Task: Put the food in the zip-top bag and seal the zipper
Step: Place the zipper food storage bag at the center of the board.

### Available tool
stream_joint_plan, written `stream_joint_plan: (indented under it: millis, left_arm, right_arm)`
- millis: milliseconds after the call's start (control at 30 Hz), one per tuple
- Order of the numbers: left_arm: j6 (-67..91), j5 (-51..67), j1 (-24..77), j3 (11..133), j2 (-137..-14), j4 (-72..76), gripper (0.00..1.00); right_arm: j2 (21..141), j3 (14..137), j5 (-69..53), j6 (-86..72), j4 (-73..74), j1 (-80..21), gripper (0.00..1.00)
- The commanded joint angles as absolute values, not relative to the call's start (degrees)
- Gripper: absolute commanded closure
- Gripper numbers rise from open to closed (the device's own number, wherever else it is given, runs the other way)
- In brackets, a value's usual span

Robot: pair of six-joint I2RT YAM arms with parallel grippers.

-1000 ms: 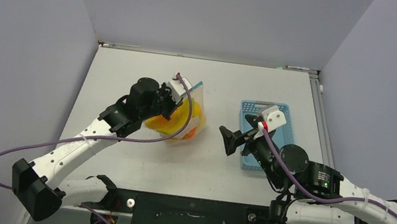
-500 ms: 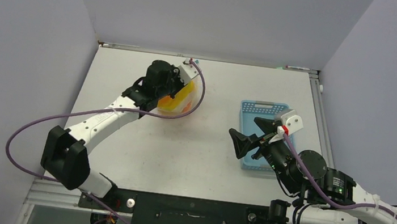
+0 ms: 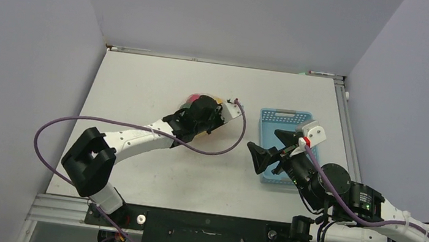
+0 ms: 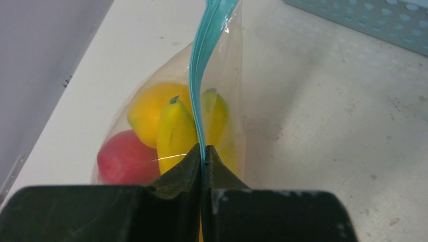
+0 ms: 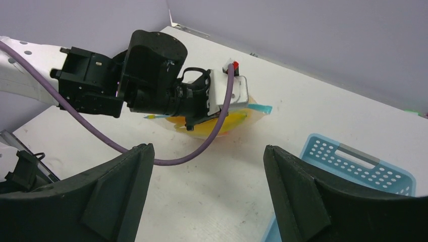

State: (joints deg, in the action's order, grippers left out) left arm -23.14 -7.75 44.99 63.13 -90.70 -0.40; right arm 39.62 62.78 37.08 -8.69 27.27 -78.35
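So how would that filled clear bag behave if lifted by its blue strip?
Probably floppy: the zip-top bag is thin film, and its zipper bends beyond the left fingers. The banana and round fruits would likely slump together at the bottom.

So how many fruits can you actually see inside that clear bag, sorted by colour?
Red fruit: 1
Orange round fruit: 1
Yellow bananas: 2
Total: 4 showing through the bag in the left wrist view. More may be hidden below the left pincer, which pinches the zipper.
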Motion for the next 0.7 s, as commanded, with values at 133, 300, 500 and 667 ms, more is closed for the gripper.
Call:
stream_joint_plan:
  millis: [133,300,500,667]
  left_arm:
    - [-13.3,-10.7,48.9,58.7,-88.1,2.9,1.00]
    - [-9.2,-10.6,51.1,55.3,-86.4,4.0,1.00]
    - [-4.7,-9.8,53.3,51.9,-83.0,6.1,0.81]
    - [-1.3,-8.2,55.1,50.0,-80.5,6.8,0.53]
  right_arm:
    - [39.9,62.8,37.1,-10.5,27.9,-78.1,0.18]
    - [40.9,62.9,38.3,-11.8,28.8,-78.0,0.17]
    - [41.5,63.8,41.4,-14.5,31.4,-78.0,0.15]
    - [41.2,64.0,43.1,-16.6,32.9,-78.0,0.12]
